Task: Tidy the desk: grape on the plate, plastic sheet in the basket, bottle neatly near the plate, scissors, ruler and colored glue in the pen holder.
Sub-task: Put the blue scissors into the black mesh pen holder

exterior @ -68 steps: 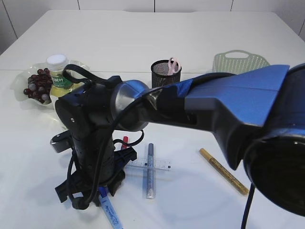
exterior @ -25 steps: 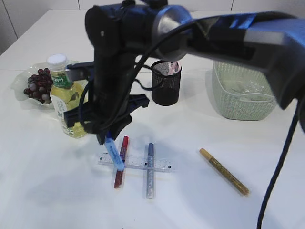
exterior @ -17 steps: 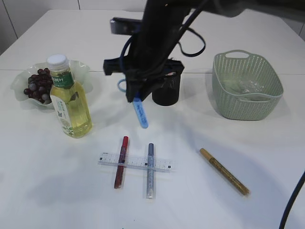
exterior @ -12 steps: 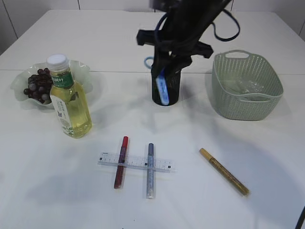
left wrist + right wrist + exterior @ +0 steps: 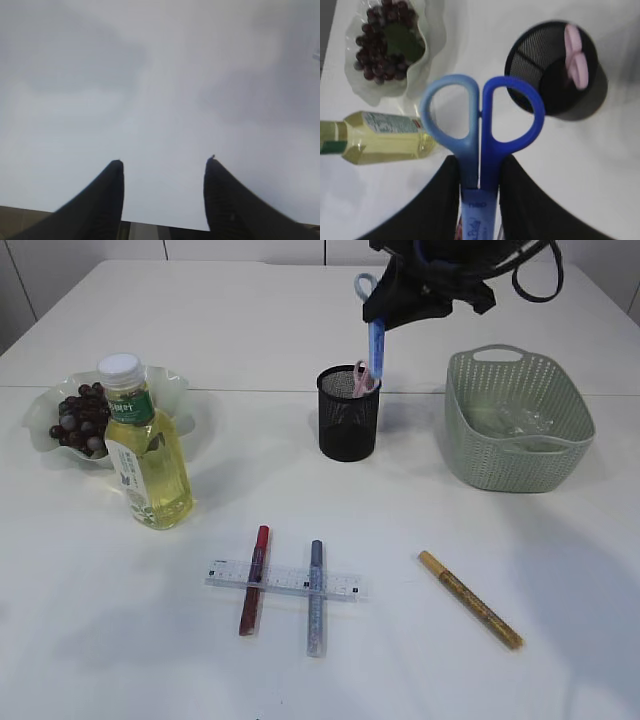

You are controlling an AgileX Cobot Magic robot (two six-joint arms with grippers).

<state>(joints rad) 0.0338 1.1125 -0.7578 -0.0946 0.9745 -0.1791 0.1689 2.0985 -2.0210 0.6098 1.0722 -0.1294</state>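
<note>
Right tool (image 5: 479, 195) gripping, left tool (image 5: 162, 167) parted

— From the front we look down at a slant over the whole white table (image 5: 300, 320). And the wrists?

— Our right wrist camera looks down at a slant from high up, sharing the pen holder (image 5: 555, 75), bottle (image 5: 385, 137) and grapes (image 5: 382, 45) with the front view. Our left one faces only blurred bare surface.

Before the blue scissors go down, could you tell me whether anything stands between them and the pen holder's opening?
Nothing blocks the way. The right gripper holds the blue scissors upright above the pen holder. Pink scissors already stand inside against its right rim, but most of the opening looks free.
</note>
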